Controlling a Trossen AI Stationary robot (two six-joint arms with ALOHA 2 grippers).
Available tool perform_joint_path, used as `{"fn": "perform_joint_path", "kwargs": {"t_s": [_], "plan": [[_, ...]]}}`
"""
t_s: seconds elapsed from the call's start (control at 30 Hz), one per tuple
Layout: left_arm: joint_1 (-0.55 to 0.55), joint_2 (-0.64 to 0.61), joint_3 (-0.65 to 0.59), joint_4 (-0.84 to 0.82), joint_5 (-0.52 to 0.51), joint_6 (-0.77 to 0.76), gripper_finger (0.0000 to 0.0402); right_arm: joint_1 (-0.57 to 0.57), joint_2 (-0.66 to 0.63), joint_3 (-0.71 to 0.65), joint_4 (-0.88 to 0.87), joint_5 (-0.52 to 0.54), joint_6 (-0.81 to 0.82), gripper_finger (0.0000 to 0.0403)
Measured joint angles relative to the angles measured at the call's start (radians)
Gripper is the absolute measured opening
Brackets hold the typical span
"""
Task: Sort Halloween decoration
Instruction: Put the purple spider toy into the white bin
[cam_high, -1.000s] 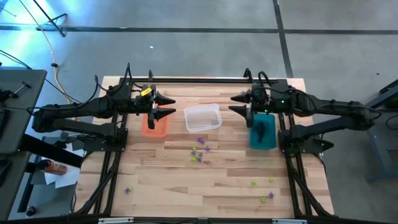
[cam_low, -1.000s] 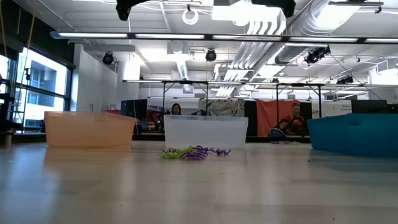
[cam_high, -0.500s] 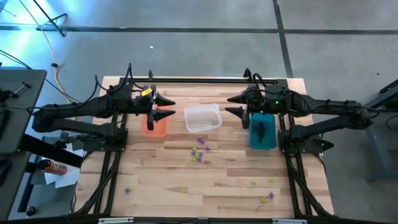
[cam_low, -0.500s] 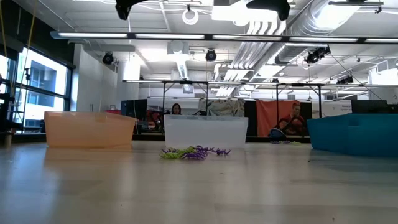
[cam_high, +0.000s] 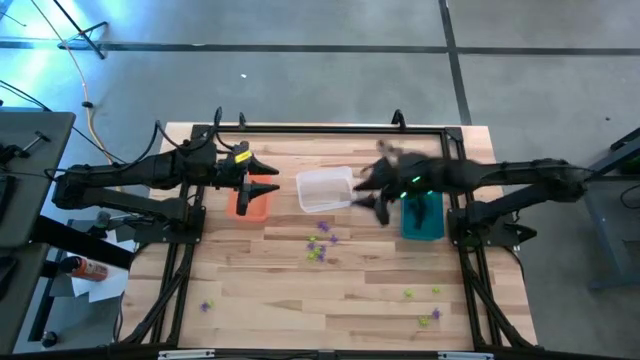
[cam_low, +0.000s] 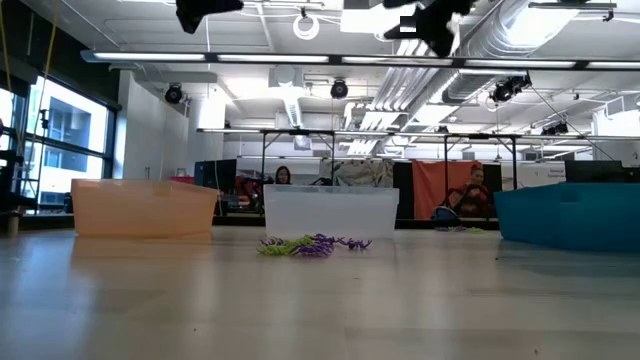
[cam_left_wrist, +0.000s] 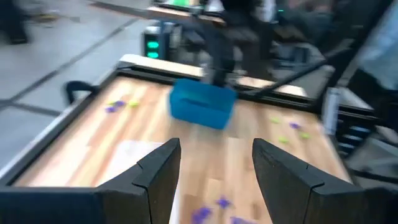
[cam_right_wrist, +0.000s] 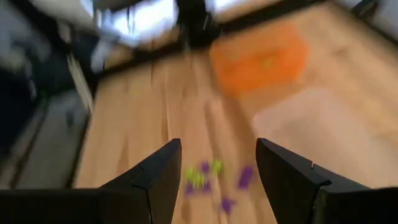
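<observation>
Small purple and yellow-green Halloween decorations lie in a cluster (cam_high: 320, 245) on the wooden table, in front of the clear bin (cam_high: 325, 190); the low view shows the same pile (cam_low: 315, 244). Loose ones lie near the front right (cam_high: 428, 318) and front left (cam_high: 205, 306). My left gripper (cam_high: 268, 176) hovers open, high above the orange bin (cam_high: 248, 202). My right gripper (cam_high: 372, 192) hovers open and blurred between the clear bin and the teal bin (cam_high: 424, 218). Neither holds anything. In the right wrist view the decorations (cam_right_wrist: 211, 174) show between my fingers.
The three bins stand in a row across the table's far half: orange (cam_low: 145, 208), clear (cam_low: 330, 212), teal (cam_low: 570, 215). Black frame rails (cam_high: 320, 128) border the table. Bare wood lies between the pile and the front edge. People sit in the room beyond.
My right gripper has swung from over the teal bin's far end toward the table's left and near side, sinking lower, and now hangs beside the clear bin's right end. My left gripper has stayed over the orange bin and tipped a little. Both have stayed open.
</observation>
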Motion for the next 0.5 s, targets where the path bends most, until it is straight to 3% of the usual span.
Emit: {"fn": "perform_joint_path", "kwargs": {"t_s": [0.1, 0.27, 0.5], "plan": [[0.000, 0.000, 0.000, 0.014, -0.069, -0.017, 0.0188, 0.053, 0.130, 0.000, -0.002, -0.006, -0.113, 0.0201], [0.000, 0.000, 0.000, 0.012, -0.086, -0.023, 0.0188, 0.090, 0.329, 0.000, -0.001, 0.022, -0.322, 0.0201], [0.001, 0.010, 0.000, 0.012, -0.182, -0.023, 0.0188, 0.085, 0.537, 0.000, 0.072, 0.012, -0.414, 0.0201]]}}
